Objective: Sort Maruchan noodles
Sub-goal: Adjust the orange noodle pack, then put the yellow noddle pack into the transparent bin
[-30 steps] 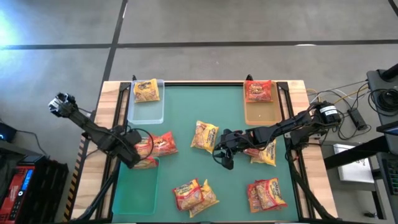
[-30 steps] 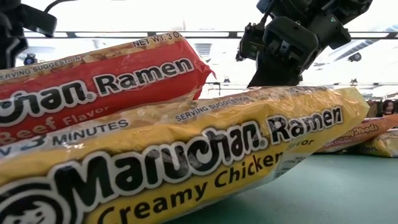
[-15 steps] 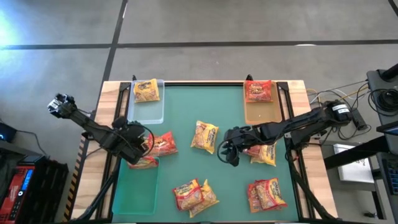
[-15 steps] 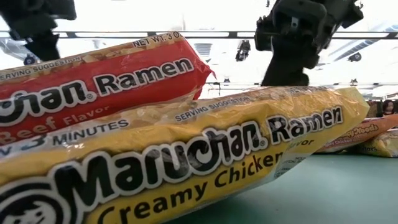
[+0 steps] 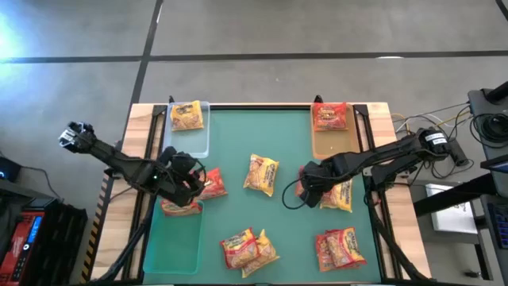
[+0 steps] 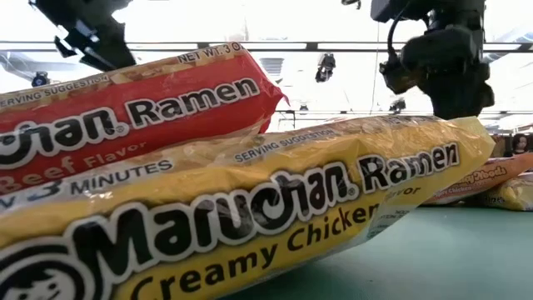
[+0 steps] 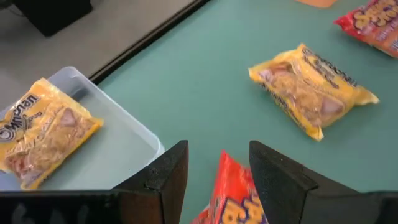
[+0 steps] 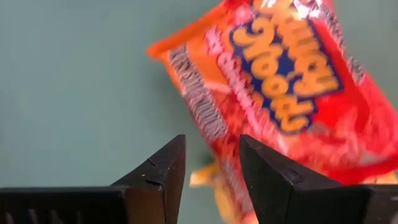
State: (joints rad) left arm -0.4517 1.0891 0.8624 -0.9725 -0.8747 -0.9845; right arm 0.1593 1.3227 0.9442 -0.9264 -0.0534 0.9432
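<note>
Maruchan noodle packets lie scattered on the green table. My left gripper (image 5: 190, 181) (image 7: 217, 152) hangs open high over the left end of a red packet (image 5: 209, 184) (image 7: 235, 193), without touching it. My right gripper (image 5: 305, 189) (image 8: 211, 149) is open and points down over a red-orange packet (image 5: 321, 194) (image 8: 280, 81) that lies against a yellow one (image 5: 341, 195). Another yellow packet (image 5: 262, 173) (image 7: 314, 90) lies between the arms. In the low view a red beef packet (image 6: 125, 108) rests on a yellow creamy chicken packet (image 6: 250, 208).
A clear tray (image 5: 189, 141) at the far left holds a yellow packet (image 5: 187, 116). A tan tray (image 5: 333, 143) at the far right holds a red one (image 5: 329, 116). A green tray (image 5: 171, 242) sits near left with a packet (image 5: 181, 208) at its far edge. Two pairs (image 5: 248, 248) (image 5: 341, 248) lie near.
My left gripper has swung toward the table's right and far side, from over the packet at the green tray to the red packet, turning as it went. My right gripper has drawn back toward the right edge and tipped to point down. No packet has moved.
</note>
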